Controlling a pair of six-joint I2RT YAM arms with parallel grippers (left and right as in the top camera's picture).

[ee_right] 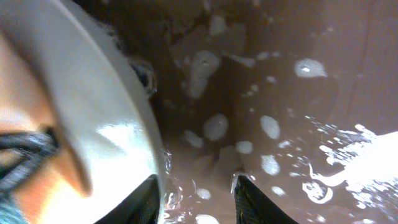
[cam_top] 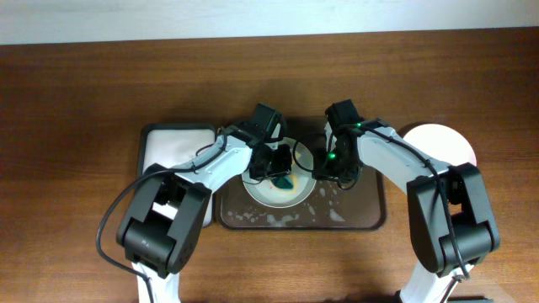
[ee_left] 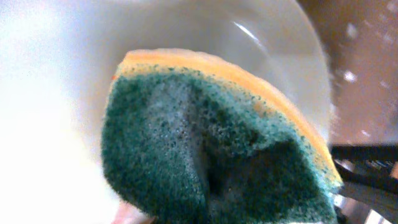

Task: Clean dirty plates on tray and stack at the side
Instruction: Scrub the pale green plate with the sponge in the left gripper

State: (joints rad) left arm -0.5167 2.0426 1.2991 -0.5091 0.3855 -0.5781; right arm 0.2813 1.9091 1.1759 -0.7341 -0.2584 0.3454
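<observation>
1. Currently my left gripper (cam_top: 278, 164) is clamped on the sponge (ee_left: 211, 143), on the plate (cam_top: 274, 195) in the tray.
2. Jaws of my right gripper (ee_right: 198, 198) stand apart at its 3 o'clock rim; unheld, it could skid on suds (ee_right: 214, 127).

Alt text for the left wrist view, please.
A green scouring sponge with a yellow backing fills the view, over a white plate. The wet brown tray shows at the right edge.

No legible text, label, brand, number or sign on any surface in view.
</observation>
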